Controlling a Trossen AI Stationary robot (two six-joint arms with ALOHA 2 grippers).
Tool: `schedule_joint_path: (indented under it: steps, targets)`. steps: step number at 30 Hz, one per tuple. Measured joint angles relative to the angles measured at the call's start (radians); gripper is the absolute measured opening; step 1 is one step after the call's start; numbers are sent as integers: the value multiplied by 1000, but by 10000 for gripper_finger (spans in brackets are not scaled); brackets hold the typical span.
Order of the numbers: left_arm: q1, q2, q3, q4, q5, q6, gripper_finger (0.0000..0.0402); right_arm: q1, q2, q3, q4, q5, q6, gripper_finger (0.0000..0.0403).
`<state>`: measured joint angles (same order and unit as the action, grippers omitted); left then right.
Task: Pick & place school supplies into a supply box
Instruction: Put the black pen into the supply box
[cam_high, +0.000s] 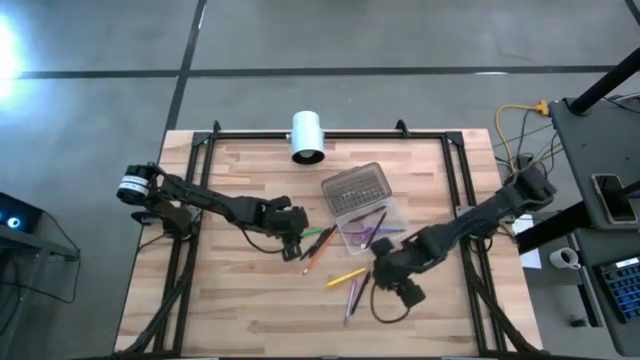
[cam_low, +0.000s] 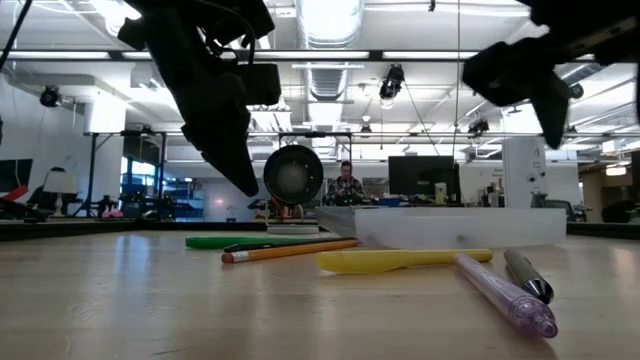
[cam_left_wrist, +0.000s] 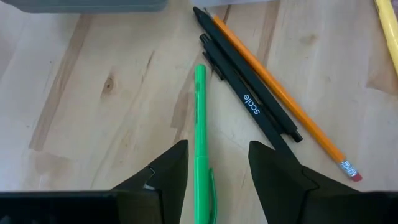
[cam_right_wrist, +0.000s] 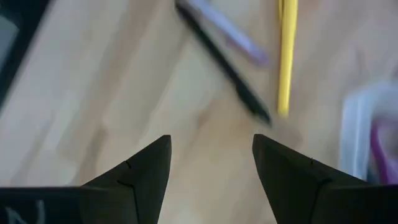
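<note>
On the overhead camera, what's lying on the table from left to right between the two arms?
Left tool → green pen → yellow pen → clear box → right tool. The pens by the green one lie close together, side by side.

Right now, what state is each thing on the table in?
supply box: lid open, some supplies inside.
green pen: flat on table, below the left gripper jaws, not gripped.
black pen: loose on table.
orange pencil: loose on table.
yellow pen: loose on table.
right gripper: open, empty.
</note>
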<state>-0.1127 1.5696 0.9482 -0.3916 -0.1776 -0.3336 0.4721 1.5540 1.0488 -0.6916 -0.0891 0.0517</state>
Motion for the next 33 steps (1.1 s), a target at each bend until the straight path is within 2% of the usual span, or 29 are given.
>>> schedule_joint_path:
  steps: [5, 11, 14, 24, 28, 33]
  targets:
    - [0, 0, 0, 4, 0, 0, 154, 1, 109, 44, 123, -25, -7, 219]
    - [-5, 0, 0, 4, -2, 1, 154, 7, 229, 89, 121, -13, -1, 219]
    - [-11, 0, 0, 4, -2, 3, 154, 9, 278, 116, 119, 29, -25, 219]
    - [-24, 0, -1, 2, -2, 7, 154, 8, 391, 166, 121, 43, -115, 218]
    - [-34, 0, -1, -2, 1, 7, 154, -7, 422, 165, 116, 36, -119, 191]
    - [-40, 0, -2, -3, 0, 7, 154, -36, 442, 166, 108, 32, -119, 124]
